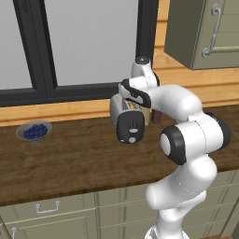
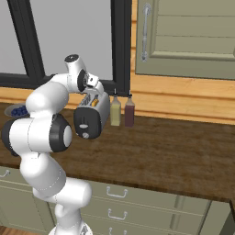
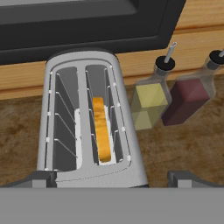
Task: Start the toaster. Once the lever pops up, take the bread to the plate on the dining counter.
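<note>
The silver toaster [image 1: 122, 112] stands on a dark brown wood-grain counter [image 1: 70, 158], black end panel towards me. The lever [image 1: 133, 130] is a small light tab on that panel, above the round knob [image 1: 132, 139]; its height in the slot is too small to judge. The bread [image 3: 101, 129], a tan-orange slice, stands on edge in the right-hand slot of the toaster [image 3: 87, 122]. My gripper [image 3: 113, 180] hovers just above the toaster's near end, open wide and holding nothing. The plate is out of view. I cannot tell whether this is the dining counter.
A yellow bottle [image 3: 148, 105] and a dark red bottle [image 3: 188, 100] stand close to the toaster's right side. A grey bowl of blueberries [image 1: 34, 131] sits far left. A window [image 1: 84, 42] is behind, a wall cabinet [image 2: 188, 36] up right.
</note>
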